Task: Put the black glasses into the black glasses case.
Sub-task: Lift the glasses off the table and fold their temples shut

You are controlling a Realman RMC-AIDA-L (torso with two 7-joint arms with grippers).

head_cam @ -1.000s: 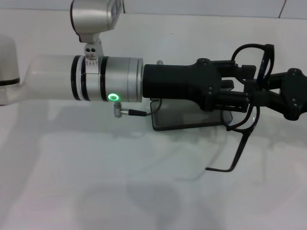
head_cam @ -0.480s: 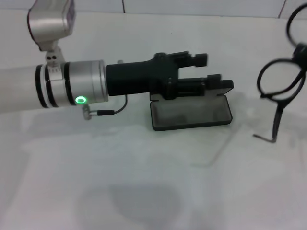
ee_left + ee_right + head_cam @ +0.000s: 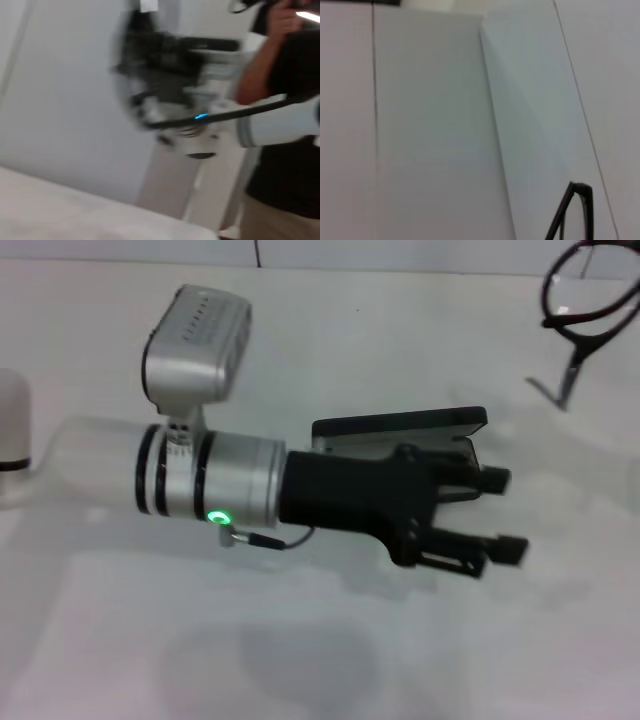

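The black glasses case lies open in the middle of the table, and my left gripper hides most of it. My left gripper reaches in from the left, just in front of the case's right end. It is open and empty. The black glasses hang in the air at the far right, one temple arm dangling down. My right gripper holds them, but it is beyond the edge of the head view. A piece of the frame also shows in the right wrist view.
The white table extends in front of the arm. My left arm's silver wrist and camera housing stand left of the case. A person in black shows in the left wrist view.
My left gripper has swung from over the case's back edge to its front right side. The glasses have moved farther away, toward the far right corner.
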